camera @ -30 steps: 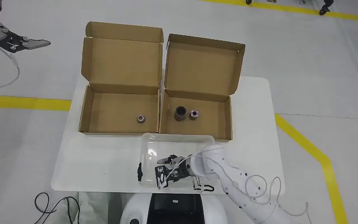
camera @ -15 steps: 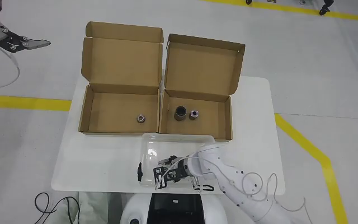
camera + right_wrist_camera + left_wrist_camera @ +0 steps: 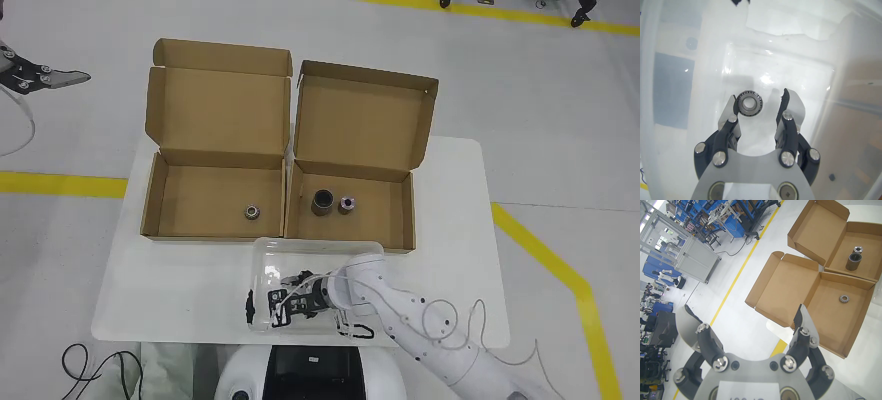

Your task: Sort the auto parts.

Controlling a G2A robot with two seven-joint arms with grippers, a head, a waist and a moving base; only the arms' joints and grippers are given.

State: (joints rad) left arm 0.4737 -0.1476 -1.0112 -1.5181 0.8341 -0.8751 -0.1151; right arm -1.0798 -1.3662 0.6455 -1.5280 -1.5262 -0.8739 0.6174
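A small steel bearing (image 3: 750, 103) lies on the floor of the clear plastic bin (image 3: 318, 247) at the table's front. My right gripper (image 3: 759, 94) is down inside the bin, open, with the bearing between its fingers and against one pad (image 3: 735, 106). In the top view the right gripper (image 3: 287, 305) sits in the bin's left half. My left gripper (image 3: 743, 309) hangs open and empty above the floor, far left of the table, and appears as the left gripper (image 3: 42, 76) in the top view. The left cardboard box (image 3: 172, 228) holds one bearing (image 3: 251, 211).
The right cardboard box (image 3: 400, 240) holds a dark sleeve (image 3: 322, 202) and a smaller bushing (image 3: 346, 204). Both boxes stand open, lids raised at the back. A small black piece (image 3: 249, 305) sits at the bin's left outer wall. A yellow floor line (image 3: 60, 184) runs beside the table.
My right gripper has slid a little leftward and deeper into the bin. The left gripper and the parts in the boxes have stayed put.
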